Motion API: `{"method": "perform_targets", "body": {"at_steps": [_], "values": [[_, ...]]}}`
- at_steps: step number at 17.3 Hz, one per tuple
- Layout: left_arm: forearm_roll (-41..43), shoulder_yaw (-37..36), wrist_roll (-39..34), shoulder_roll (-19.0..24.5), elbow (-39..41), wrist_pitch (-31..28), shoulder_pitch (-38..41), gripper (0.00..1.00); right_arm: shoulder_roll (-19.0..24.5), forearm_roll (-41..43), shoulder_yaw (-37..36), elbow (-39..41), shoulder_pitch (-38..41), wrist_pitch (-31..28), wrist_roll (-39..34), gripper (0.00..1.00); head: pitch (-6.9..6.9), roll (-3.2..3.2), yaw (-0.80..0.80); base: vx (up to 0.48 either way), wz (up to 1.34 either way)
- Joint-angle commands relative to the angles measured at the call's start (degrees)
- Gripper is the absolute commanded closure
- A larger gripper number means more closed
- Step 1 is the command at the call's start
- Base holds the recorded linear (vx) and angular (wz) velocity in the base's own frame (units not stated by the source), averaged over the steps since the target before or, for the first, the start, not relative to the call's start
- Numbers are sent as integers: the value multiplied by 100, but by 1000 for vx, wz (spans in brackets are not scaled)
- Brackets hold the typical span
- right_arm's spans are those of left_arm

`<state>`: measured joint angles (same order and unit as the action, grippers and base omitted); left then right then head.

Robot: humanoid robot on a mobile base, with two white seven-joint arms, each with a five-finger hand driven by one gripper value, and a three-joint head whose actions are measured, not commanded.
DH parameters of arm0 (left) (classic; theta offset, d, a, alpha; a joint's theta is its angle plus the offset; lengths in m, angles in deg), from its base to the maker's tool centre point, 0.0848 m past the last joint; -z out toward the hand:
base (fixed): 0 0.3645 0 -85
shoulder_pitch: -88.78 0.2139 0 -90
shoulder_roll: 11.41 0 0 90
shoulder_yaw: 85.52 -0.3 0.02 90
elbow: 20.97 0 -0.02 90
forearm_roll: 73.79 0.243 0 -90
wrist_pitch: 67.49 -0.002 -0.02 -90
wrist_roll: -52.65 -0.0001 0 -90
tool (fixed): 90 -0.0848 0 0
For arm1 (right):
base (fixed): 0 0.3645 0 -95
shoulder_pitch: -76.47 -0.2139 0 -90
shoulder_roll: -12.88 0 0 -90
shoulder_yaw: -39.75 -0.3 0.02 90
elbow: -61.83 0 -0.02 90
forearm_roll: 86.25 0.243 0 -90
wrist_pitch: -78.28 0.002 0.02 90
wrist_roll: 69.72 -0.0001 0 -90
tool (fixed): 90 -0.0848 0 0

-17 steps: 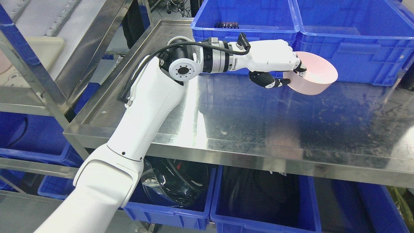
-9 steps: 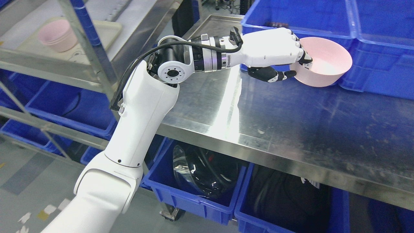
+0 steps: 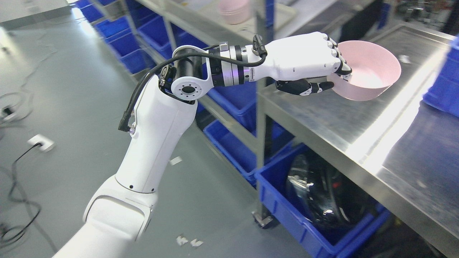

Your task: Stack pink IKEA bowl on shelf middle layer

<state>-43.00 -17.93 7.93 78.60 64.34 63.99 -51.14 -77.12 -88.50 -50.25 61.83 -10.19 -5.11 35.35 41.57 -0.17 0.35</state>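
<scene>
Swung leftward since half a second ago, by the camera and not by the things: now shows grey floor (image 3: pixel 64 89) across the left half of the frame, the steel table (image 3: pixel 358 118) pushed to the right side, and the shelf rack running along the top centre. Holds the same grip throughout: left hand (image 3: pixel 308 66), at upper centre-right, clamped on the pink bowl (image 3: pixel 369 75), white fingers (image 3: pixel 337 57) hooked over the near rim and into the bowl, dark thumb (image 3: pixel 304 87) pressed against the outside wall below. Hangs tilted, the bowl's mouth facing up and toward the right of the frame, lifted clear above the table's left end, not touching the steel. Reaches in from the lower left, white arm bent at the elbow near frame centre, black cable (image 3: pixel 143 86) looping along the forearm. Sits at top centre, blurred, a stack of pink bowls (image 3: pixel 235 10) on a pale tray (image 3: pixel 276 12) on the shelf, well apart from the held bowl. Line the rack's lower level at upper left and centre, blue bins (image 3: pixel 125 39); under the table at lower right, another blue bin (image 3: pixel 283 211) with a glossy black object (image 3: pixel 322 193) inside. Trail across the floor at far left, loose cables (image 3: pixel 14 186). Shows nothing of the right arm.
</scene>
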Motion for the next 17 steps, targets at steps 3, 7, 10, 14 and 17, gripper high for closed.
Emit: {"method": "perform_targets", "body": {"at_steps": [3, 7, 10, 14, 17], "values": [[-74, -79, 7, 99, 347, 141, 122, 97, -100, -3, 26, 100, 0, -2, -4, 0, 0, 0, 0, -75, 1563], [-83, -88, 7, 99, 347, 176, 122, 97, -100, 6, 26, 100, 0, -2, -4, 0, 0, 0, 0, -42, 1385], [-91, -88, 7, 99, 347, 176, 122, 97, -100, 6, 26, 100, 0, -2, -4, 0, 0, 0, 0, 19, 814], [-144, -88, 7, 99, 347, 176, 122, 97, -100, -3, 26, 100, 0, -2, -4, 0, 0, 0, 0, 99, 137], [-153, -88, 7, 99, 347, 176, 122, 97, -100, -3, 26, 100, 0, -2, -4, 0, 0, 0, 0, 173, 48]]}}
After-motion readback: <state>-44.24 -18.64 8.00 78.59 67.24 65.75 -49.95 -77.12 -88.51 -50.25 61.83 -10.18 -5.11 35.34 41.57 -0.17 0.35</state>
